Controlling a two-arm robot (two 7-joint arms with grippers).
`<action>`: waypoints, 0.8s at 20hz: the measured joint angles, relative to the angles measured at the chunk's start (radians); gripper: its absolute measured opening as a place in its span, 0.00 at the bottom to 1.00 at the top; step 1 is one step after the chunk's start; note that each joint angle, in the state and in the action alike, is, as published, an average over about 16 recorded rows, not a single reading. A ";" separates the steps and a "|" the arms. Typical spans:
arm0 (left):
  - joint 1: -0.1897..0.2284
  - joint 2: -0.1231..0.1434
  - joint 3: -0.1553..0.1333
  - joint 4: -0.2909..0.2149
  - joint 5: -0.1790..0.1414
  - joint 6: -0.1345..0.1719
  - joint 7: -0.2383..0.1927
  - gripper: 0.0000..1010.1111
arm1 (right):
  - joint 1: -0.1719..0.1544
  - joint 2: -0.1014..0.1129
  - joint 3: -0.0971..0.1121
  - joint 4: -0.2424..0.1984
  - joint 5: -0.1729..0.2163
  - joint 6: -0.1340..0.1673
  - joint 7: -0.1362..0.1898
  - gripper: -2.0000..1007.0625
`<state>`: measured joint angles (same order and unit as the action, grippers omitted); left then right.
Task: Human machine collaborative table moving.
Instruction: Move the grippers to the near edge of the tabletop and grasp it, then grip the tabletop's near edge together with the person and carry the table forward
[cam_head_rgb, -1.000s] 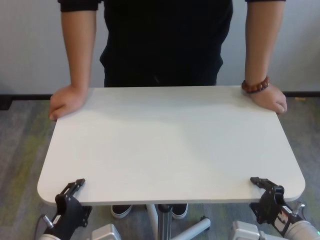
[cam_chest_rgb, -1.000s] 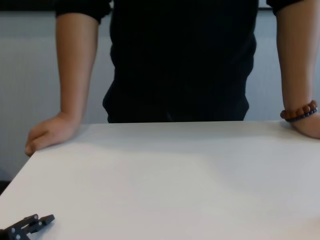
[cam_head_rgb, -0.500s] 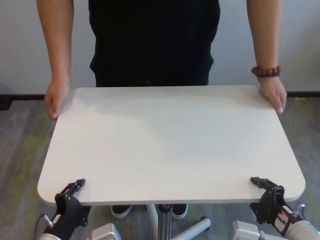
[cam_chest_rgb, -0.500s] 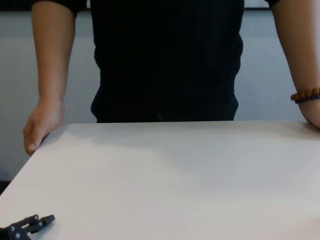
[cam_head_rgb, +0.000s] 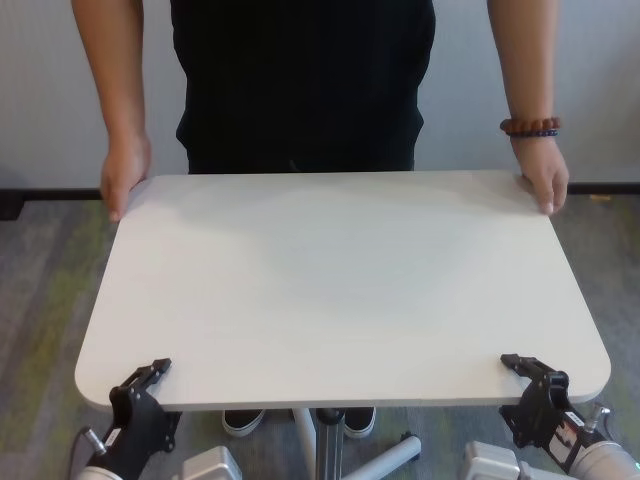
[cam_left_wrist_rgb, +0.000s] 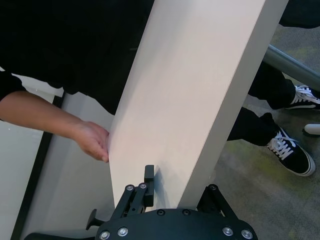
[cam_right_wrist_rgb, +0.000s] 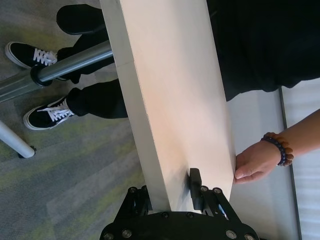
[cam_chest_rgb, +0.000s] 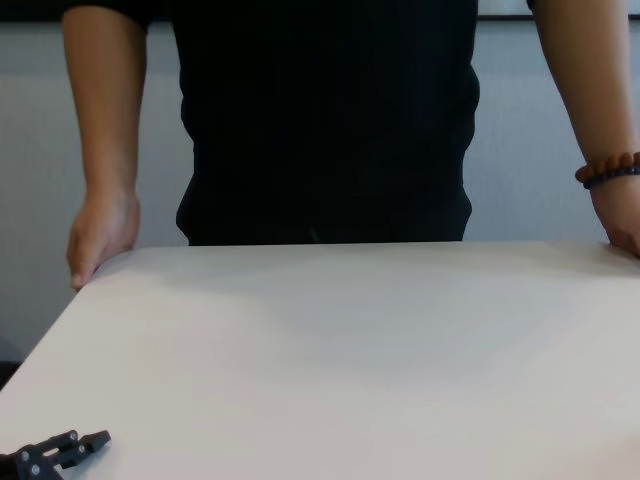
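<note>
Both grippers clamp the table (cam_head_rgb: 340, 280); the human (cam_head_rgb: 305, 80) holds its far corners

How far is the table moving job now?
Done: both grippers, left and right, are clamped on the table's near edge. In hand: the human's hands hold the far corners. Left: carrying the table; no move is visible.

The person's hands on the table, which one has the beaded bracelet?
The hand at the table's far corner on the robot's right side; its wrist carries the brown beaded bracelet. The other hand's wrist is bare.
</note>
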<state>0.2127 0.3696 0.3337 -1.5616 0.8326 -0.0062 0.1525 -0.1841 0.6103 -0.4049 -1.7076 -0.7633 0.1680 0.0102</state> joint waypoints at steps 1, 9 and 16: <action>0.000 0.000 0.000 0.000 0.000 0.000 0.000 0.38 | 0.000 0.000 0.000 0.000 0.000 0.000 0.000 0.36; 0.000 0.000 0.000 0.000 0.000 0.000 0.000 0.38 | 0.000 0.000 0.000 0.000 0.000 0.000 0.000 0.36; 0.000 0.000 0.000 0.000 0.000 0.000 0.000 0.38 | 0.000 0.000 0.000 -0.001 0.000 0.000 0.000 0.36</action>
<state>0.2128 0.3696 0.3340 -1.5620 0.8325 -0.0064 0.1521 -0.1841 0.6103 -0.4048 -1.7081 -0.7633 0.1678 0.0100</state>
